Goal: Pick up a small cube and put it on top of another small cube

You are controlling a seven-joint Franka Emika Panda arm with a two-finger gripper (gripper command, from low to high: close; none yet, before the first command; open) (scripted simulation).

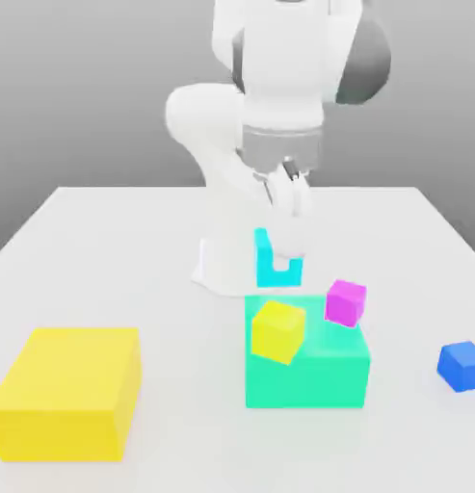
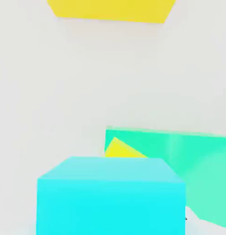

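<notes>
The small cube is plain cyan and sits between the fingers of my gripper, which is shut on it. It hangs just behind the large teal-green block, in front of the arm's white base. In the hand view the small cube looms close, with the teal-green block beyond it. On that block rest a small yellow cube, tilted, and a small magenta cube. The yellow cube peeks over the cyan one in the hand view.
A large yellow block stands at the front on the exterior view's left, and it also appears in the hand view. A small darker blue cube lies on the white table at the exterior view's right.
</notes>
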